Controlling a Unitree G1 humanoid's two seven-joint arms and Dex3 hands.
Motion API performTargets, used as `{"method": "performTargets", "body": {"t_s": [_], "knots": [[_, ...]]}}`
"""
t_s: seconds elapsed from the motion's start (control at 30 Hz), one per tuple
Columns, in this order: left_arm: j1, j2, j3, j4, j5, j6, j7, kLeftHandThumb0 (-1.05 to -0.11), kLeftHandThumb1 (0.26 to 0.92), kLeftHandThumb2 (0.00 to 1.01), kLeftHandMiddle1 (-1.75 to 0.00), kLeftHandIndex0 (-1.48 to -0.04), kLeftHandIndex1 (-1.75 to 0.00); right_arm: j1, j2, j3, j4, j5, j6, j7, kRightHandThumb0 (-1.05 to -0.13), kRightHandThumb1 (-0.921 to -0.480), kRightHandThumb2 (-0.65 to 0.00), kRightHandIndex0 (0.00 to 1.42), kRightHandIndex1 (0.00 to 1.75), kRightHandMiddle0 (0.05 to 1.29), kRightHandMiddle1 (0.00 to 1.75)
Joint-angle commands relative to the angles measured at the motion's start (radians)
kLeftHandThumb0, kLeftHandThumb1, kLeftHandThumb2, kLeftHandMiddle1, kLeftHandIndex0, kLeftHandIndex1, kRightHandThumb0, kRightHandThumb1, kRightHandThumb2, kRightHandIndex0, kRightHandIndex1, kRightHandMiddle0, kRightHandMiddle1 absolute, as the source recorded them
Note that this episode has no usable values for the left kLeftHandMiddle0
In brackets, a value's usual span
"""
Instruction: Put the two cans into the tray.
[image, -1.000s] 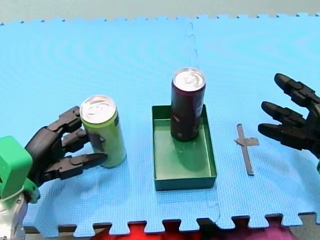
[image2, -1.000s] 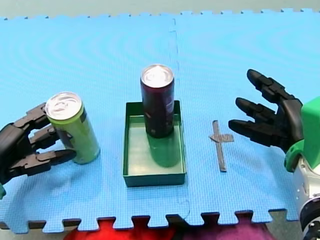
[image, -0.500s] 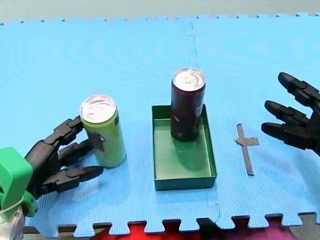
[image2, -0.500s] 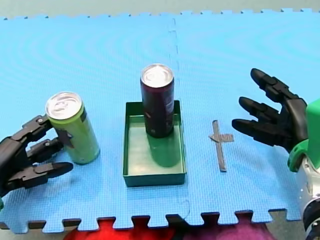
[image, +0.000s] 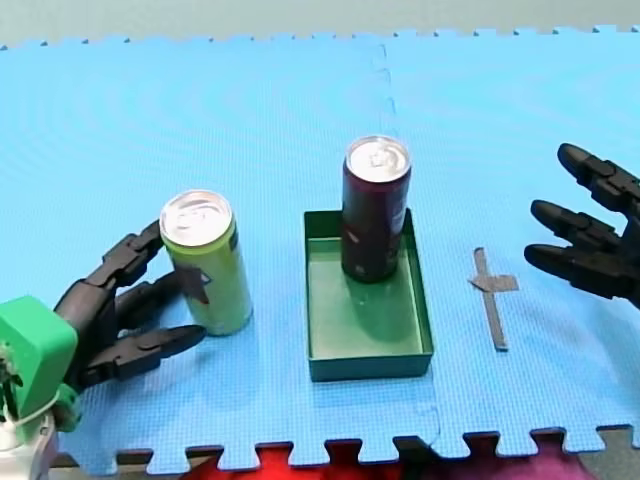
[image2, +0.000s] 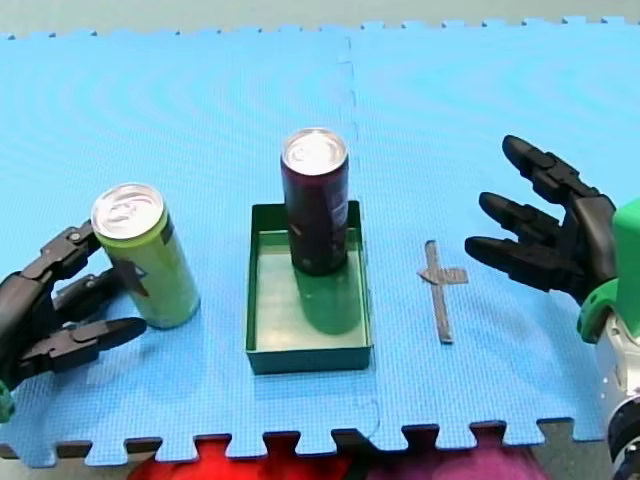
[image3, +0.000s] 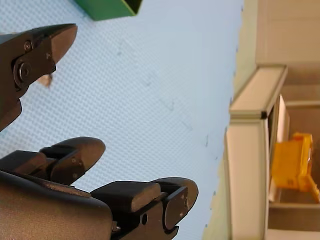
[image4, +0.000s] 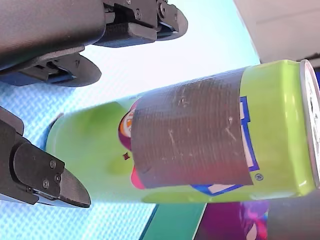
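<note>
Purple can (image: 376, 210) in tray (image: 370, 365), centre, green can (image: 205, 262) lower left, left hand (image: 112, 315) beside it, fingers unclenched, seemingly not touching, right hand (image2: 548, 245) empty, right edge

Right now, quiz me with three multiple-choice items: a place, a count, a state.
1. Where is the green can? A in the tray B on the mat left of it C on the floor
2. How many cans are in the tray? A none B one C two
3. The left hand beside that can is: A open B gripping it C gripping the tray
B, mat lies under it; B, just the dark can stands inside; A, it holds nothing, like the right hand at far right.
</note>
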Motion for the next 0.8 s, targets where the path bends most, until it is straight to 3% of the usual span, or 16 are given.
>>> {"method": "performTargets", "body": {"t_s": [0.0, 0.13, 0.2, 0.77], "knots": [[-0.006, -0.006, -0.006, 0.009, 0.014, -0.006, 0.032, -1.048, 0.734, 0.01, 0.0, -0.12, 0.0, 0.004, -0.01, 0.002, -0.002, -0.001, -0.007, 0.0, -0.823, -0.665, -0.001, 0.53, 0.0, 0.36, 0.0], [-0.002, -0.038, -0.008, 0.013, 0.036, -0.039, 0.117, -1.048, 0.736, 0.01, 0.0, -0.11, 0.0, 0.005, -0.011, 0.001, -0.001, 0.001, -0.007, 0.002, -0.824, -0.666, -0.001, 0.52, 0.0, 0.36, 0.0], [-0.002, -0.043, -0.008, 0.012, 0.037, -0.045, 0.128, -1.048, 0.697, 0.0, 0.0, -0.11, 0.0, 0.005, -0.011, 0.001, -0.001, 0.0, -0.007, 0.002, -0.824, -0.666, -0.001, 0.52, 0.0, 0.36, 0.0], [-0.014, -0.039, 0.0, -0.025, -0.001, 0.013, 0.067, -1.011, 0.632, 0.0, 0.0, -0.1, 0.0, -0.001, -0.011, 0.0, 0.001, 0.002, -0.002, -0.005, -0.829, -0.66, 0.0, 0.52, 0.0, 0.35, 0.0]]}}
